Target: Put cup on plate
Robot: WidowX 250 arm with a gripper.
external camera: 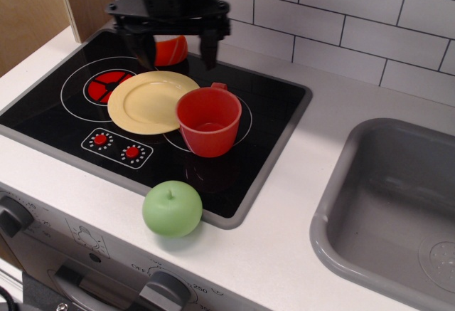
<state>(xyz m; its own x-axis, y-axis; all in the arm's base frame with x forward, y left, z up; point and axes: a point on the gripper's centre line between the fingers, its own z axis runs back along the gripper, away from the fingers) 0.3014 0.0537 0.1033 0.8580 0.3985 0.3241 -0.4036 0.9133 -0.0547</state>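
Note:
The red-orange cup (208, 120) stands upright on the black stovetop, its small handle at the back. It touches the right edge of the pale yellow plate (151, 101), which lies flat to its left. My black gripper (178, 52) hangs open above the back of the stove, its two fingers spread wide. It is behind the plate and the cup and holds nothing.
An orange-and-white toy food (170, 49) sits at the back of the stove, partly behind my fingers. A green apple (172, 209) rests at the stove's front edge. A red burner ring (106, 85) is left of the plate. A grey sink (391, 204) is at the right.

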